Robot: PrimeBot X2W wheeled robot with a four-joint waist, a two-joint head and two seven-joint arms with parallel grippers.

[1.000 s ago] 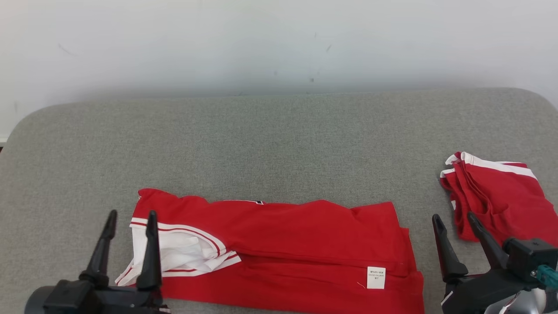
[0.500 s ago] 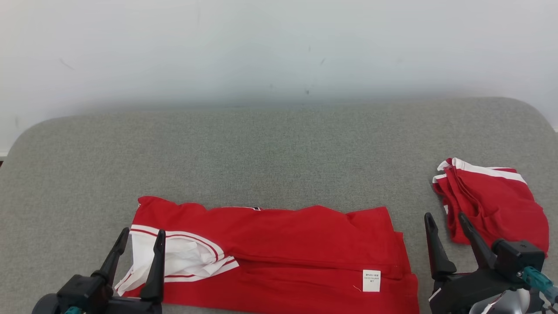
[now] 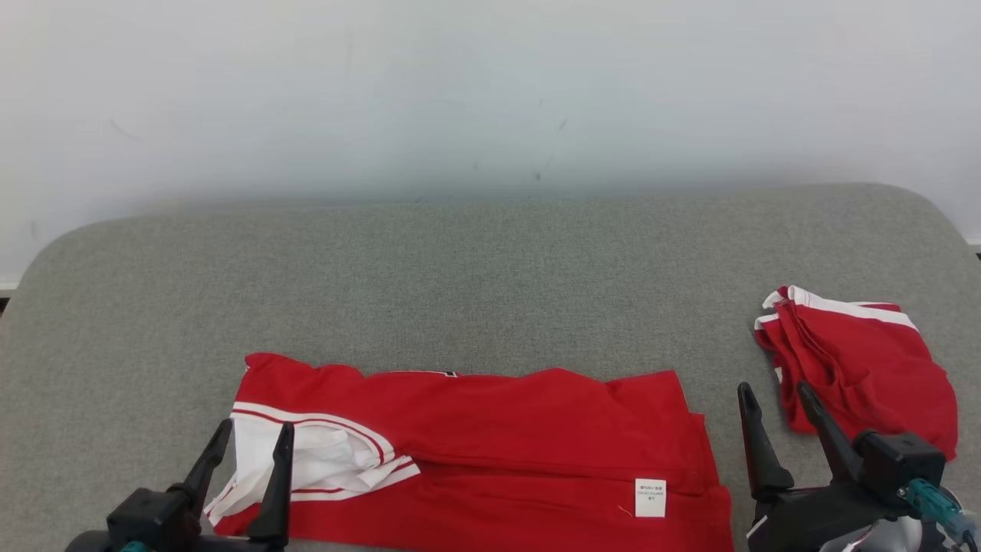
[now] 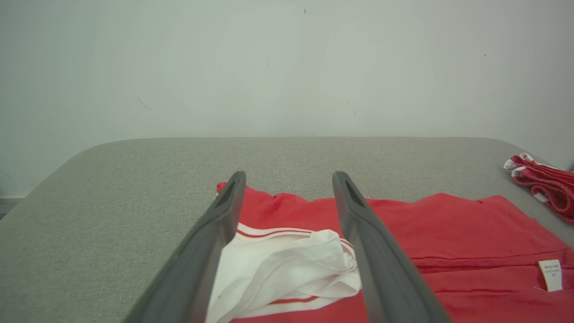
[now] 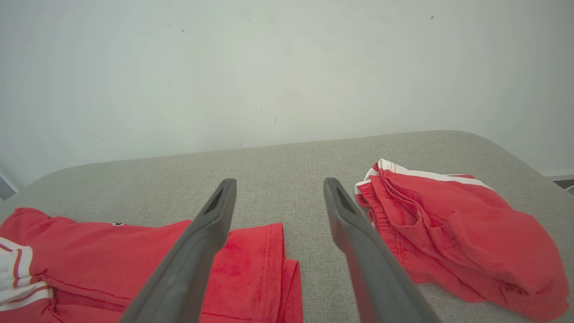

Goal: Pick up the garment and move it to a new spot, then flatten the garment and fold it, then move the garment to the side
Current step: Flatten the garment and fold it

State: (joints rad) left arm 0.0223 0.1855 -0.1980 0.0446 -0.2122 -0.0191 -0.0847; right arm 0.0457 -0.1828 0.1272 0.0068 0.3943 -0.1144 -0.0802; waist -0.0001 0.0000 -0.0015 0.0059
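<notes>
Red garment (image 3: 506,429) flat on grey upholstery (image 3: 460,284)

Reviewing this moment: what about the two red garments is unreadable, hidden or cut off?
Label on the long red garment: print too small to read, head and left wrist views.
That garment's near edge: cut off by the head view's bottom edge.
Black marking at its far edge: mostly folded under, head view.
Bundled red garment: near edge partly behind the right gripper, head view.
</notes>
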